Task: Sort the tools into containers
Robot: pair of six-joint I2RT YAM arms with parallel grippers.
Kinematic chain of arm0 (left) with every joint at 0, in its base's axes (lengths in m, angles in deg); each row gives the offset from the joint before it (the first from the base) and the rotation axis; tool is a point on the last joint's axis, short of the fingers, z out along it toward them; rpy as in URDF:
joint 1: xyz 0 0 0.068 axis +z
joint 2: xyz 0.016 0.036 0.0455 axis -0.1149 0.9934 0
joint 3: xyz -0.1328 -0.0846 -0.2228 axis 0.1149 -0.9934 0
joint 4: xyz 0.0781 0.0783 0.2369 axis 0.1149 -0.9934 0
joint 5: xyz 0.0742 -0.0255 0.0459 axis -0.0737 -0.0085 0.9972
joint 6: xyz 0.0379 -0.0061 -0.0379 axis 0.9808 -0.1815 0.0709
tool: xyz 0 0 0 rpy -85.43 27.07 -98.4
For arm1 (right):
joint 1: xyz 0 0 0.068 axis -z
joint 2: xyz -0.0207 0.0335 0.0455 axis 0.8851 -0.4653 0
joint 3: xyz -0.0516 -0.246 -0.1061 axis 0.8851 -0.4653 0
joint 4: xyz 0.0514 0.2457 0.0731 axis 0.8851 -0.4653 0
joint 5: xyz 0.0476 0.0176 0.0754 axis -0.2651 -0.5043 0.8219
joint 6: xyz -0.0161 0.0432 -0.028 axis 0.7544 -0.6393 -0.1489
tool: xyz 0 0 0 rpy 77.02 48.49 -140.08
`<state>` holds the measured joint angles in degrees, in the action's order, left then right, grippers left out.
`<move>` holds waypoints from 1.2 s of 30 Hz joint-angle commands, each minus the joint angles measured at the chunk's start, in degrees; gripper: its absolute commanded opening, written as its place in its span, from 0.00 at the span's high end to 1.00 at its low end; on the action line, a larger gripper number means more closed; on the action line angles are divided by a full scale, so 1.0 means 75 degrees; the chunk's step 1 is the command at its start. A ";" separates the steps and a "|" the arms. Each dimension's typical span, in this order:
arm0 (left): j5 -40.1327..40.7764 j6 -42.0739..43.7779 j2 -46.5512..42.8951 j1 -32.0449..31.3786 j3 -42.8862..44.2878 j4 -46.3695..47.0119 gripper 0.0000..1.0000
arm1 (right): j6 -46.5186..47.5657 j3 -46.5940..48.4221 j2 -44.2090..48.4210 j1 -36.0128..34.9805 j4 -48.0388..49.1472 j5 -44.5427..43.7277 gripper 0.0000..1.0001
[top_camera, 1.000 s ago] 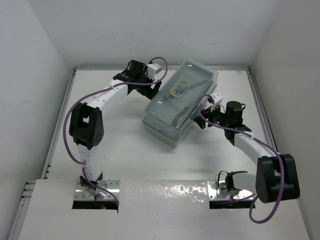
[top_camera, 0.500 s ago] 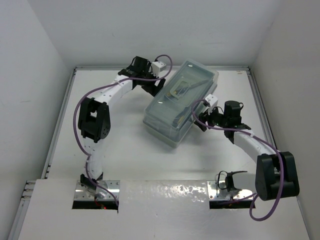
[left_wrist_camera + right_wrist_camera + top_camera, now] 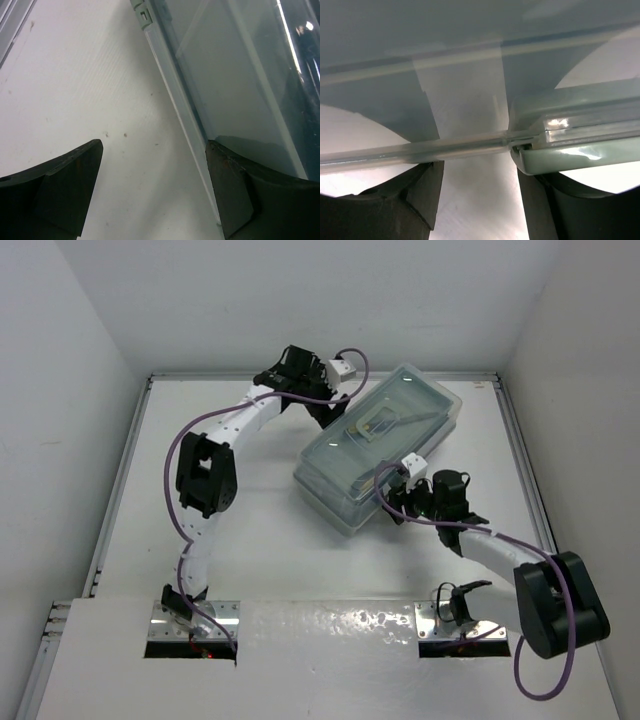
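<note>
The sage-green toolbox (image 3: pixel 375 450) with its translucent lid shut lies slantwise in mid table. Tools (image 3: pixel 385 422) show dimly through the lid; I cannot tell which they are. My left gripper (image 3: pixel 335 410) is open at the box's far left edge, its right finger (image 3: pixel 250 195) against the box wall (image 3: pixel 175 90). My right gripper (image 3: pixel 395 502) is open at the box's near right side. In the right wrist view the lid rim (image 3: pixel 420 150) and green tray lip (image 3: pixel 570 155) lie just above my open fingers (image 3: pixel 540 205).
White walls close in the table on three sides, with a raised rail (image 3: pixel 520 450) along the right edge. The arm bases (image 3: pixel 190 625) sit on metal plates at the near edge.
The toolbox has turned clockwise and slid right. My left gripper moved right along its far edge. My right gripper moved left and nearer, along the box's near right side.
</note>
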<state>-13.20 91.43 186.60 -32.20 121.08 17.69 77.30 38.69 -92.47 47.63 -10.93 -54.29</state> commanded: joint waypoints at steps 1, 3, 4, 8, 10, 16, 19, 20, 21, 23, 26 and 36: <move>-0.2529 0.0234 0.0171 -0.1226 0.0270 -0.0734 0.16 | -0.0178 0.0003 0.0625 -0.0381 0.1763 0.0026 0.42; -0.2694 0.0293 0.0207 -0.1227 0.0352 -0.0770 0.16 | -0.0062 -0.0044 0.0942 -0.0381 0.1599 -0.0209 0.42; -0.2845 0.0270 0.0230 -0.1227 0.0422 -0.0770 0.15 | -0.0015 -0.0033 0.0990 -0.0381 0.1494 -0.0256 0.42; -0.2474 -0.1036 0.0301 -0.1134 0.0762 -0.0223 0.06 | 0.0243 0.0260 0.1025 -0.0381 0.0512 -0.0350 0.41; -0.1693 -0.1905 0.0208 -0.0981 0.0740 0.0305 0.02 | 0.0314 0.0435 0.0944 -0.0381 0.0275 -0.0350 0.40; 0.0454 -0.4124 -0.0226 0.0002 0.0831 0.1738 0.00 | 0.0069 0.0496 0.0791 -0.0369 0.0332 -0.0280 0.40; 0.1029 -0.4055 -0.0203 0.0144 0.1568 0.1470 0.00 | -0.0213 0.0296 0.0826 -0.0381 0.0800 -0.0362 0.40; 0.1101 -0.3962 -0.0203 0.0226 0.1699 0.1364 0.00 | -0.0271 0.0261 0.0826 -0.0381 0.0987 -0.0501 0.40; 0.1172 -0.3937 -0.0296 0.0273 0.1805 0.1340 0.00 | -0.0574 0.0226 0.0803 -0.0381 0.1105 -0.0595 0.41; 0.1149 -0.3960 -0.0484 0.0484 0.1818 0.1398 0.00 | -0.0972 0.0120 0.0745 -0.0381 0.1537 -0.0748 0.42; 0.0892 -0.4089 -0.0975 0.0917 0.1736 0.1503 0.00 | -0.1349 0.0014 0.0651 -0.0393 0.2076 -0.0877 0.42; -0.0488 -0.2135 -0.2627 0.1422 0.0145 -0.0099 0.00 | -0.0907 0.0552 0.0111 -0.0475 0.1542 -0.0948 0.39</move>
<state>-9.57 67.74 170.51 -18.78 126.15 24.12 67.53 38.30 -91.59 44.55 -2.69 -62.23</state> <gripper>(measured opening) 0.998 0.600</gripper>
